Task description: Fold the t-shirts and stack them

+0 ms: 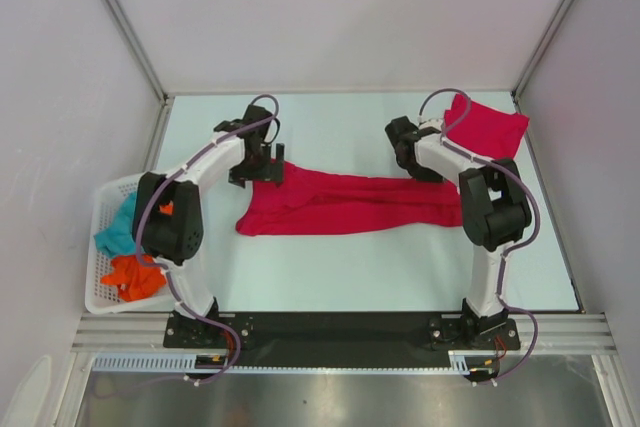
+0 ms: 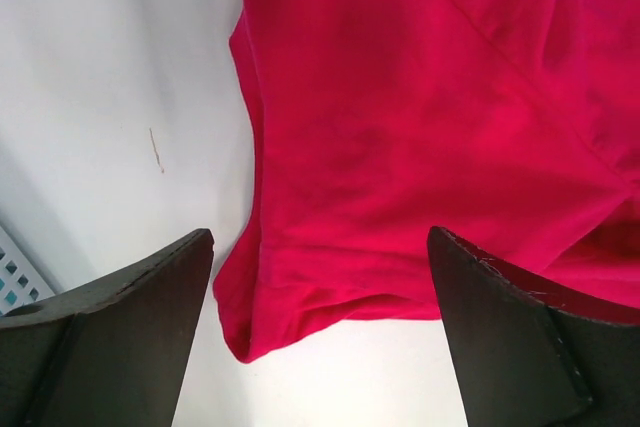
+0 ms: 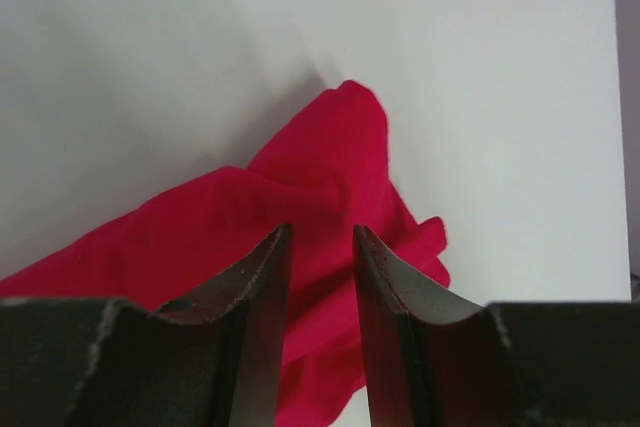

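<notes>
T-shirt (image 1: 350,205): likely limp, light, wrinkle-prone; pinch its end corners. Your left tool (image 2: 320,235) gapes empty; right tool (image 3: 321,230) barely parted, grip unclear.

Plain white walls (image 1: 330,7), pale table (image 1: 330,267)

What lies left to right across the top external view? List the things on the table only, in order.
white basket → spread-out red t-shirt → folded red t-shirt

lab: white-walled robot cell (image 1: 330,17)
</notes>
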You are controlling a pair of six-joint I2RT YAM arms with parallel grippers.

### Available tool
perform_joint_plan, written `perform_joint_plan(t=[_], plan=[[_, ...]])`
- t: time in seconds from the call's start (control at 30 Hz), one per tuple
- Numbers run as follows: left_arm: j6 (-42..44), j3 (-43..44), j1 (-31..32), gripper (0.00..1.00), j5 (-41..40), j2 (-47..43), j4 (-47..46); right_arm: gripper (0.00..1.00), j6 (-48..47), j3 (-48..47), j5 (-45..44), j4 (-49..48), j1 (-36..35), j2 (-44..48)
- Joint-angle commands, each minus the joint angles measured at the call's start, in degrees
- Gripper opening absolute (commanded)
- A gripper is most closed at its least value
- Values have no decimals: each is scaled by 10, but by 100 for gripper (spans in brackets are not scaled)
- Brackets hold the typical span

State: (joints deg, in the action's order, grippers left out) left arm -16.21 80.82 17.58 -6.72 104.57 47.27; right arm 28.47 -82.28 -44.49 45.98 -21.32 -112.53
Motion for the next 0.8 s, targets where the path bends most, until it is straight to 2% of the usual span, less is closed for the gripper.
perform_joint_plan(t=[0.0,0.33,0.77], plan=[[-12,26,9,93,15,14,-16,36,12,-12,3,-18,-18,-17],[-12,15,18,93,16,19,-23,36,43,4,10,-1,-65,-24],[-15,-15,34,94,14,-11,-30,35,139,115,13,71,-195,74]])
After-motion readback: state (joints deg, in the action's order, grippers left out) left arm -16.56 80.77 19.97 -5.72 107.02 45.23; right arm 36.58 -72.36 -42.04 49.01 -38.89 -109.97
